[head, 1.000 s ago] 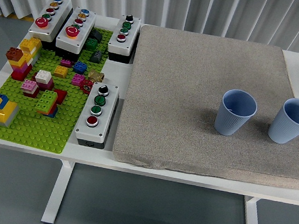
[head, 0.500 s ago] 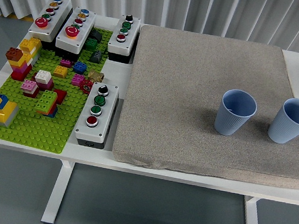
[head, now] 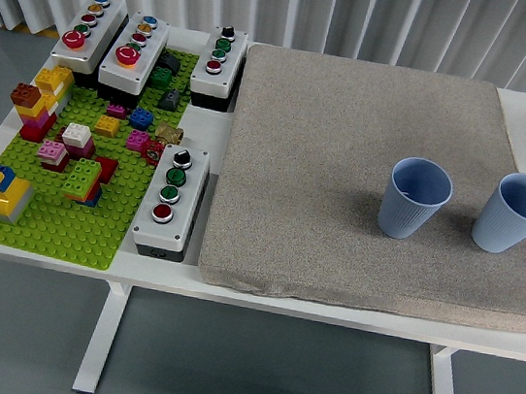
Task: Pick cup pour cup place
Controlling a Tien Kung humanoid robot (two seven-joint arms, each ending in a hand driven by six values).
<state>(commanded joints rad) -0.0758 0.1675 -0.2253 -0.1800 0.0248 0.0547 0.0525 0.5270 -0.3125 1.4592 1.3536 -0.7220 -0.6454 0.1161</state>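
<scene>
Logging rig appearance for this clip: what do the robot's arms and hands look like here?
Nothing to describe: neither arm nor hand is in the head view at this moment, and no person is either. The frame shows the table, the grey pad with two blue cups standing upright, the green brick baseplate and the button boxes.

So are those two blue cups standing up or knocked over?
Both upright. The left cup and right cup stand on the grey mat, open mouths up, slightly apart. Whether anything is inside, I cannot tell.

Two upright blue cups (head: pixel 416 198) on grey mat (head: pixel 348 150)
</scene>
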